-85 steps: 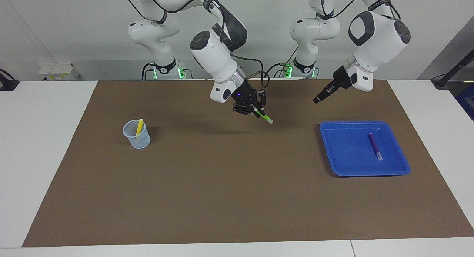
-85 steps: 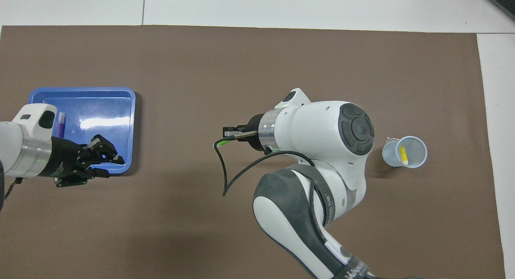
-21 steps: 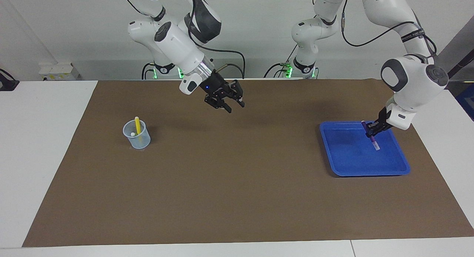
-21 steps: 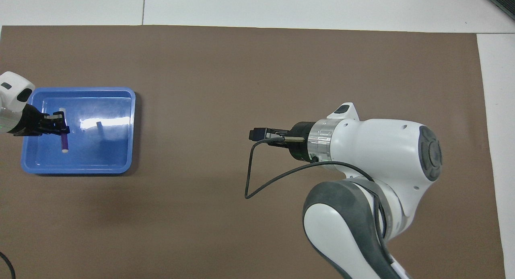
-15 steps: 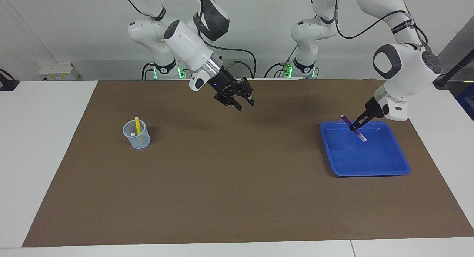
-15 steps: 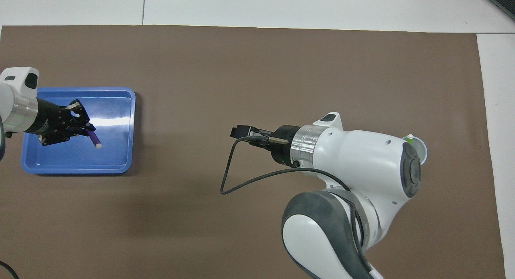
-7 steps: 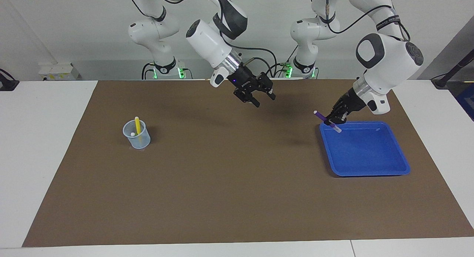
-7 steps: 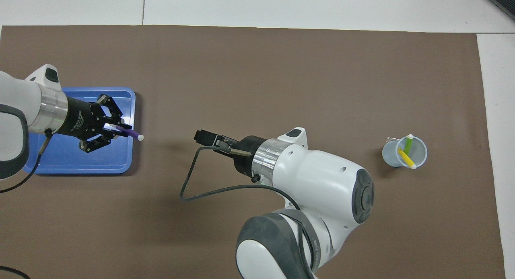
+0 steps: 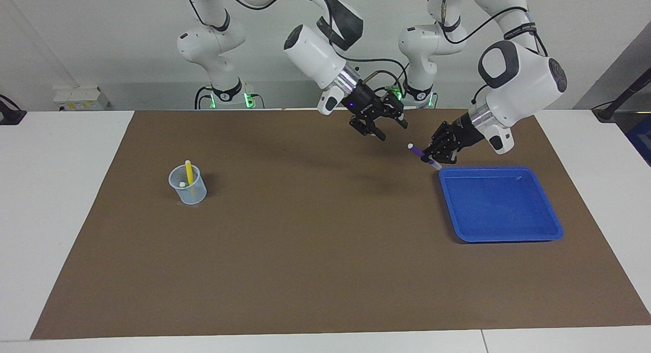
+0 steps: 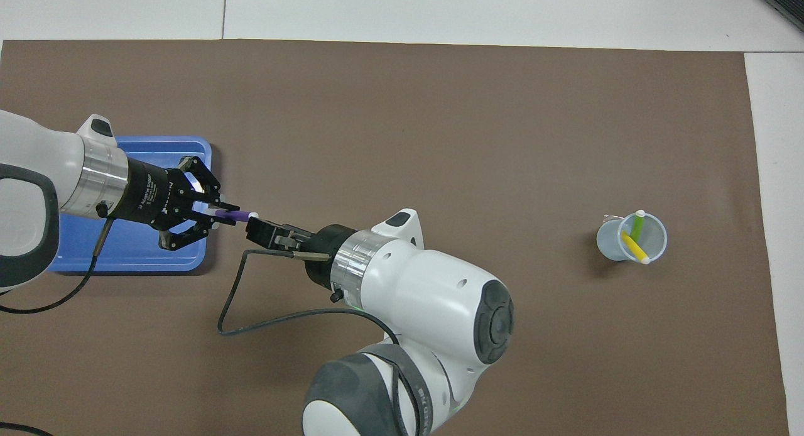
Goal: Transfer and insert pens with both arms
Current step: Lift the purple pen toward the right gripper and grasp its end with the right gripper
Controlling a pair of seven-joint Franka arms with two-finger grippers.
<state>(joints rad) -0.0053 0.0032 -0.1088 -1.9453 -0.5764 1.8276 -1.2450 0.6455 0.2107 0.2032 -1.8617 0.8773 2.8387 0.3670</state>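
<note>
A purple pen hangs in the air, gripped at its middle by my left gripper, which is shut on it over the mat just off the blue tray's edge. The pen's pale tip points at my right gripper, which stands open a short gap away, over the mat's middle strip near the robots. Toward the right arm's end of the table, a clear cup holds the yellow pen and the lime green pen.
The blue tray holds nothing and lies toward the left arm's end of the table. A brown mat covers most of the white table. The right arm's black cable loops below its wrist.
My left gripper has lifted the purple pen out of the tray and carried it toward the table's middle. The right gripper has swung from the cup's side toward the pen.
</note>
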